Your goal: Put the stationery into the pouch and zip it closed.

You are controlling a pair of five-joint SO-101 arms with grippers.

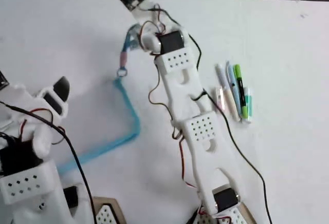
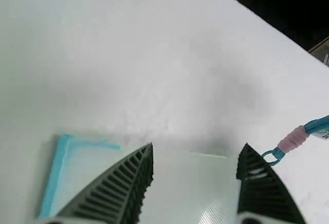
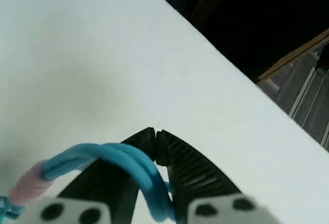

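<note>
Right hand (image 3: 154,134) clamped on cord (image 3: 105,154), left hand (image 2: 197,151) apart over pouch (image 2: 60,157); pulling risks dragging pouch, pens (image 1: 234,93) unpacked.

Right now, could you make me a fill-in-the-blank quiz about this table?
The right arm's fingers are shut on a strap whose colour is ____.
The left arm's fingers, above the pouch, are not shut but ____.
The pens lie on the table, not inside the pouch but ____ it.
Missing words: blue; open; outside.
</note>
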